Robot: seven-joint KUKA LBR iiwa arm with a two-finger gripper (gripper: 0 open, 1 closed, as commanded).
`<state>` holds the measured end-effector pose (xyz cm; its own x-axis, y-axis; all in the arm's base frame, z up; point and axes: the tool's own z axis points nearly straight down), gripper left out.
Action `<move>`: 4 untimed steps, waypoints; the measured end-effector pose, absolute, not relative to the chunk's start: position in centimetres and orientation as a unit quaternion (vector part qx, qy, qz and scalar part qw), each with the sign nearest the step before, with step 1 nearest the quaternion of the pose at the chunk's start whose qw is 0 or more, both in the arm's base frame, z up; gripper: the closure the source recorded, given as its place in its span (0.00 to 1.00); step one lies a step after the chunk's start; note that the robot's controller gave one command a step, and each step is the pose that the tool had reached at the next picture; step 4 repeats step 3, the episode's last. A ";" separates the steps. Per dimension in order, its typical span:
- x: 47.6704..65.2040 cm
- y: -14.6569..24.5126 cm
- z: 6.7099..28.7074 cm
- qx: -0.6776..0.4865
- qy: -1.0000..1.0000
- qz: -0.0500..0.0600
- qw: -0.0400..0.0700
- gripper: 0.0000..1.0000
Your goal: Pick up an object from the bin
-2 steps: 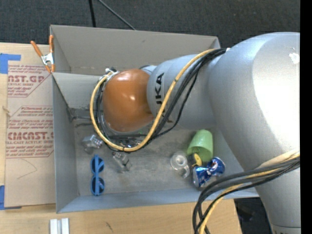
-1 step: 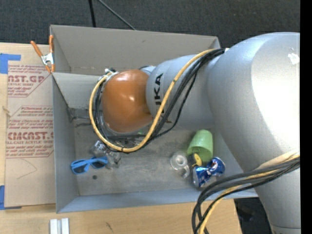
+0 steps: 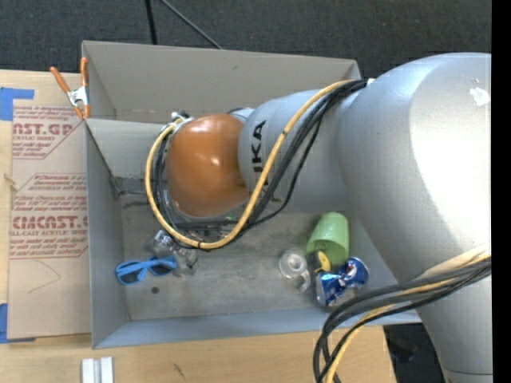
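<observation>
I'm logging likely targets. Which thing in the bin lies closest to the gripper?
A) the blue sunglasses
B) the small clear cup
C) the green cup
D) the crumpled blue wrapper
A: the blue sunglasses lie right beside the gripper, near the left wall of the bin.

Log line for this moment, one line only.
gripper: low in bin | nearest: blue sunglasses, beside it | apart: green cup, blue crumpled packet
</observation>
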<state>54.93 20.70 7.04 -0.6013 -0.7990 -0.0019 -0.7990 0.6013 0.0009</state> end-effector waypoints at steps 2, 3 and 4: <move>55.0 20.9 10.1 -0.445 0.895 0.001 0.002 1.00; 55.1 21.1 16.6 -0.445 0.895 0.000 0.004 1.00; 55.1 21.1 16.6 -0.445 0.895 0.000 0.004 1.00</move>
